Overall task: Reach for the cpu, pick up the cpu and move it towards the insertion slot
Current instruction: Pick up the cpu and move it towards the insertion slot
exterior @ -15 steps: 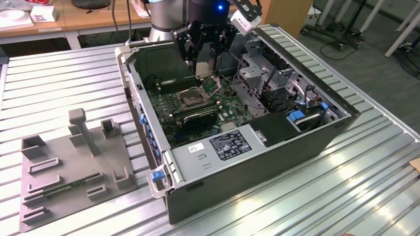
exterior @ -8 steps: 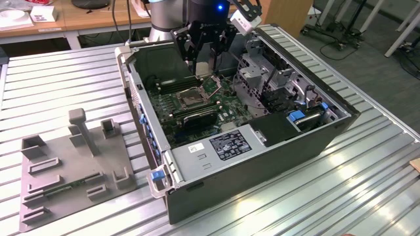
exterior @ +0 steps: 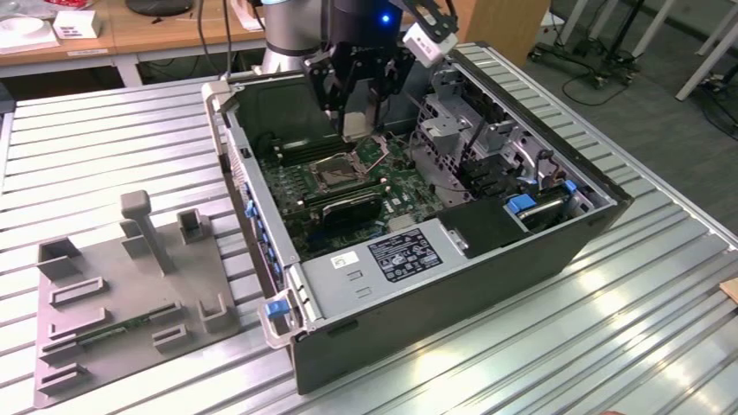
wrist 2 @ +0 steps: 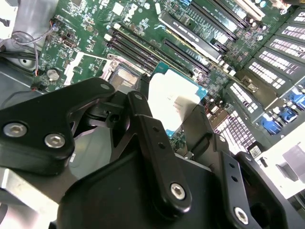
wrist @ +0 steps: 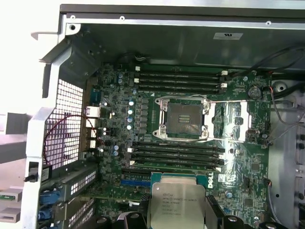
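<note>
Our gripper (exterior: pixel 358 121) is clamped on the chip (wrist: pixel 177 205), carrying it above the green board (wrist: pixel 114 200) inside the open computer case (exterior: pixel 461 285). The socket (wrist: pixel 185 119) sits near; we should keep the chip level and square to its frame.

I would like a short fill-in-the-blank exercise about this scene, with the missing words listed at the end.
1. The black gripper holds the small silver-white square ____.
2. The metal-framed insertion slot sits on a ____ circuit board.
3. The slot's dark centre is ____; nothing sits in it.
4. The grey plastic fixture lies ____ the computer case.

Missing words: cpu; green; empty; outside
</note>
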Robot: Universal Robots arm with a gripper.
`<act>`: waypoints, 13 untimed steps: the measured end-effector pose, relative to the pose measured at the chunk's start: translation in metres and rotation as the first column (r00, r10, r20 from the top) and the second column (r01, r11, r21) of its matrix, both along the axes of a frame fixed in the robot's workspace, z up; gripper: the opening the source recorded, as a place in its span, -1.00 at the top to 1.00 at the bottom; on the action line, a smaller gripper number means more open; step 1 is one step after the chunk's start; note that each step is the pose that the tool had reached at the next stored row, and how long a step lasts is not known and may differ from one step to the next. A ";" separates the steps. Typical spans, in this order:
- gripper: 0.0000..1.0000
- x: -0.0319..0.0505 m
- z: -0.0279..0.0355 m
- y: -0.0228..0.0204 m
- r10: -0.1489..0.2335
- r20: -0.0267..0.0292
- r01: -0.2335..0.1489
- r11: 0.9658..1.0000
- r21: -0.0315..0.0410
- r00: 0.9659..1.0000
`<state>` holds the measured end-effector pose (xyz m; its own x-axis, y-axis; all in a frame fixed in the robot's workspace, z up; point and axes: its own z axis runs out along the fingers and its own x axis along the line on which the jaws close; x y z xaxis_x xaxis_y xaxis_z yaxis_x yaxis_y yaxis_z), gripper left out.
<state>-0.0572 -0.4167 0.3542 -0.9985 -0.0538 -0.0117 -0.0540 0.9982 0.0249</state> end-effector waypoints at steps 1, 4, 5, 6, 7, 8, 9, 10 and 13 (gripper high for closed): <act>-0.07 -0.0001 -0.0013 0.0007 0.000 0.000 0.000 1.000 0.000 1.000; -0.07 -0.0007 -0.0046 0.0047 0.000 0.000 0.000 1.000 0.000 1.000; -0.07 -0.0009 -0.0055 0.0070 0.000 0.000 0.000 1.000 0.000 1.000; -0.07 -0.0010 -0.0063 0.0092 0.000 0.000 0.000 1.000 0.000 1.000; -0.07 -0.0011 -0.0071 0.0117 0.000 0.000 0.000 1.000 0.000 1.000; -0.07 -0.0011 -0.0077 0.0147 0.000 0.000 0.000 1.000 0.000 1.000; -0.07 -0.0012 -0.0083 0.0179 0.000 0.000 0.000 1.000 0.000 1.000; -0.07 -0.0012 -0.0089 0.0211 0.000 0.000 0.000 1.000 0.000 1.000; -0.07 -0.0012 -0.0106 0.0322 0.000 0.000 0.000 1.000 0.000 1.000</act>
